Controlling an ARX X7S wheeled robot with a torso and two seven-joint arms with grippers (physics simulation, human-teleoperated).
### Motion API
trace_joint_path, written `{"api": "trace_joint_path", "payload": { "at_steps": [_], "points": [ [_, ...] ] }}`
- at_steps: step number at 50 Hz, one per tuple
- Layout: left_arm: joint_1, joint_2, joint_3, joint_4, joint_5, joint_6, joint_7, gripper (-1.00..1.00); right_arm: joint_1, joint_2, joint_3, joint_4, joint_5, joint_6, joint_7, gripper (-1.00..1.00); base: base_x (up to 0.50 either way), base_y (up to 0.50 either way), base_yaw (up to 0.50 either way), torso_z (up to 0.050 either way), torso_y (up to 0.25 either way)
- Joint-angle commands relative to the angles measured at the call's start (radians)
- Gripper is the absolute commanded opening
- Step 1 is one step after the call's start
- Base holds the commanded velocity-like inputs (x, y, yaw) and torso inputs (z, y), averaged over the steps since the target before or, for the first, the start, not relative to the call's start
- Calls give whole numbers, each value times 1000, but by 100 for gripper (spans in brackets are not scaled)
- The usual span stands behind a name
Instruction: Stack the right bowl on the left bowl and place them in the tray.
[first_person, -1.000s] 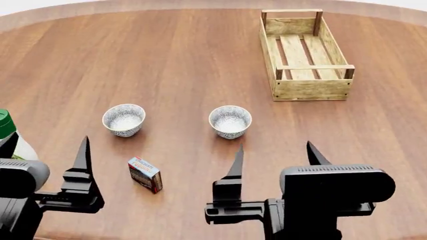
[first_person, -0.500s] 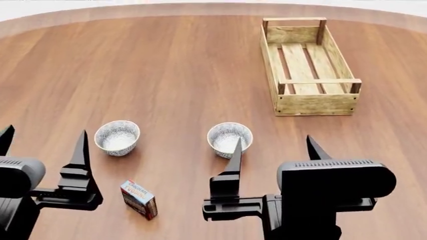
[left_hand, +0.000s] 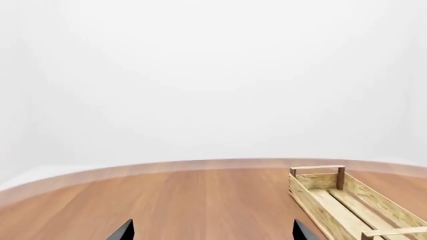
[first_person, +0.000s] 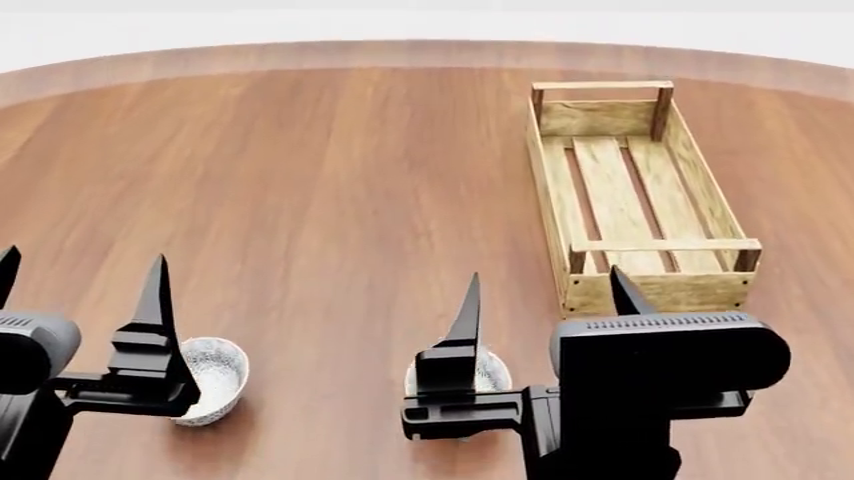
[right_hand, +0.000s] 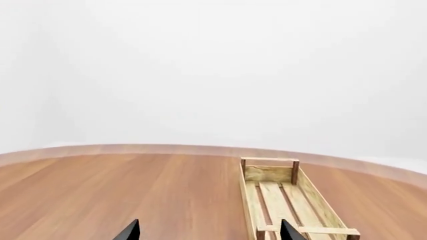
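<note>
In the head view the left bowl (first_person: 222, 366), white with a blue speckled pattern, sits on the table just behind my left gripper (first_person: 86, 256), whose mount hides part of it. The matching right bowl (first_person: 495, 372) is mostly hidden behind my right gripper (first_person: 545, 272). Both grippers are open and hold nothing. The tray (first_person: 661, 291), a long light-wood crate, lies empty at the far right, beyond the right gripper. The left wrist view shows the left gripper (left_hand: 212, 231) open and the tray (left_hand: 310, 202). The right wrist view shows the right gripper (right_hand: 209, 231) open and the tray (right_hand: 270, 173).
The round brown wooden table (first_person: 294, 180) stretches bare behind the bowls to its curved far edge. A plain white background lies beyond it. Neither wrist view shows the bowls.
The head view has tilted upward: the bowls and the tray have slid down the picture. The small red-and-blue box and a green-capped bottle have left the view. Both grippers stay open.
</note>
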Motion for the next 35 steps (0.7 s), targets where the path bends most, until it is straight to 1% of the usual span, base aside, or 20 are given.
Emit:
{"api": "trace_joint_path", "payload": {
  "at_steps": [1, 8, 9, 13, 24, 26, 35],
  "points": [
    [1, -3, 1, -1, -6, 5, -7, 100, 9, 5, -3, 1, 12, 9, 4, 100, 500, 0, 0, 0, 0],
    [-1, -6, 2, 0, -10, 6, -10, 100, 11, 7, -2, -1, 22, 14, 6, 100, 500, 0, 0, 0, 0],
    [-4, -8, -1, 7, -11, -1, -14, 100, -1, 10, -7, 3, 15, -6, 4, 100, 500, 0, 0, 0, 0],
    [-7, -10, 1, 13, -14, -7, -18, 100, 9, 11, -3, -8, 24, 13, 10, 100, 500, 0, 0, 0, 0],
    [-4, -14, 1, 2, -18, 11, -19, 100, 17, 11, -4, 2, 36, 14, 13, 100, 500, 0, 0, 0, 2],
    [-4, -15, 2, 3, -19, 11, -20, 100, 5, 13, -9, 10, 31, -6, 10, 100, 500, 0, 0, 0, 0],
    [-6, -18, 5, 8, -22, 10, -27, 100, 16, 9, 2, 10, 49, 12, 18, 100, 492, 0, 0, 0, 1]
  ]
}}
